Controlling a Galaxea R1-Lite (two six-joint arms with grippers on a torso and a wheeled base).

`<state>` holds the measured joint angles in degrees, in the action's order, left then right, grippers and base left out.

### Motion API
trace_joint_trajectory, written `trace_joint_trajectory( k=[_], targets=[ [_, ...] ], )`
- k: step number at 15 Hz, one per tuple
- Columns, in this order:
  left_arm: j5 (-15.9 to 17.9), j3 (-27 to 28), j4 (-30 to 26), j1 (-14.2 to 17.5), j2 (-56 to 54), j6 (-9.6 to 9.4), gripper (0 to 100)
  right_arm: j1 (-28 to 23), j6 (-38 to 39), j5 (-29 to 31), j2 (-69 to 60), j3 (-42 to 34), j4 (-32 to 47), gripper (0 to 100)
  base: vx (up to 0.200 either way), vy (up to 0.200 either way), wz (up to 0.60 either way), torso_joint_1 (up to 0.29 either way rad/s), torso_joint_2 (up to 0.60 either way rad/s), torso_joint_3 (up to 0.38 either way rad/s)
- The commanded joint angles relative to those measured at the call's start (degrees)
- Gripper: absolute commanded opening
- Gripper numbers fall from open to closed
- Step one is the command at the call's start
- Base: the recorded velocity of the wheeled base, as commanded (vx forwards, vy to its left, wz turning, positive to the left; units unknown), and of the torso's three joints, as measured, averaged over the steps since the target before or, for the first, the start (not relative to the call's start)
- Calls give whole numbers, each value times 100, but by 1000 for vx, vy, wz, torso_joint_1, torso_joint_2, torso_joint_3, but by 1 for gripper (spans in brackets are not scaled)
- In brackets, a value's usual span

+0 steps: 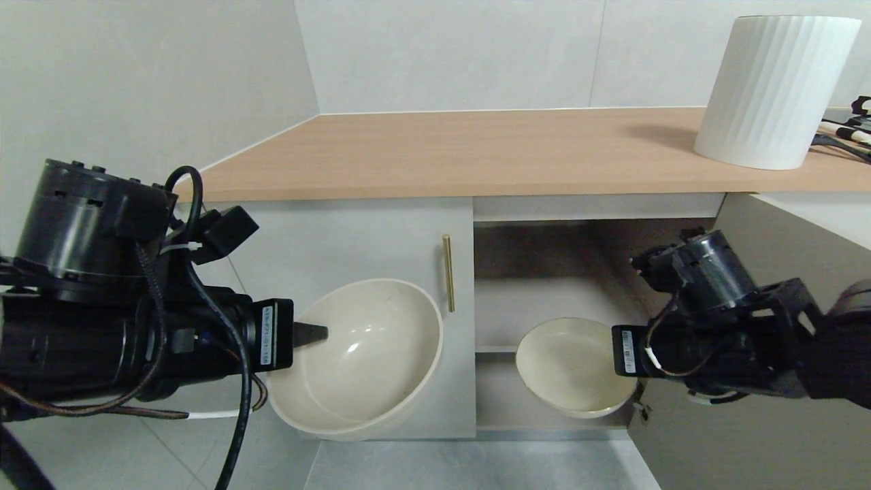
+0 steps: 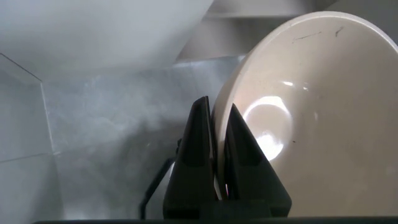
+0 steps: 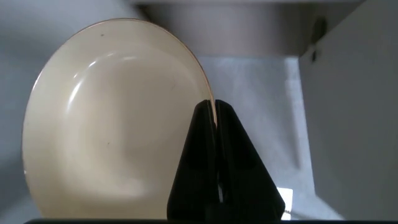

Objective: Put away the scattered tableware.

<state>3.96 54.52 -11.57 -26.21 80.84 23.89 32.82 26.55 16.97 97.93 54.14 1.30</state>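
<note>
A large cream bowl (image 1: 367, 357) hangs in front of the shut left cabinet door, tilted on its side. My left gripper (image 1: 309, 335) is shut on its rim; in the left wrist view the rim of the bowl (image 2: 311, 118) sits pinched between the black fingers (image 2: 199, 146). A smaller cream bowl (image 1: 568, 367) hangs in front of the open right cabinet compartment, with my right gripper (image 1: 622, 350) shut on its edge. In the right wrist view the bowl (image 3: 112, 130) stands on edge with its rim between the fingers (image 3: 214, 155).
A wooden countertop (image 1: 449, 153) runs above the cabinet, with a white ribbed cylinder (image 1: 772, 88) at its right and cables (image 1: 847, 129) behind it. The shut door carries a brass handle (image 1: 448, 272). The open right door (image 1: 762, 422) swings out near my right arm. A shelf (image 1: 495, 348) divides the open compartment.
</note>
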Motion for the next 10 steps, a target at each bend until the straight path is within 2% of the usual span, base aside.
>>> trace_joint_trajectory(
  k=[1, 5, 7, 10],
  targets=[
    [-1, -11, 6, -7, 301, -104, 0, -750, -317, -18, 1739, 782, -684, 0, 0, 0, 0, 0, 0, 0],
    [26, 15, 173, -174, 741, -227, 0, -1040, -467, 26, 2978, 2013, -790, 0, 0, 0, 0, 0, 0, 0],
    [8, 24, 243, -350, 943, -447, 0, -1164, -502, 35, 3505, 2558, -790, 0, 0, 0, 0, 0, 0, 0],
    [-1, 15, 366, -376, 1066, -447, 0, -1304, -493, 140, 4164, 3164, -798, 0, 0, 0, 0, 0, 0, 0]
  ],
)
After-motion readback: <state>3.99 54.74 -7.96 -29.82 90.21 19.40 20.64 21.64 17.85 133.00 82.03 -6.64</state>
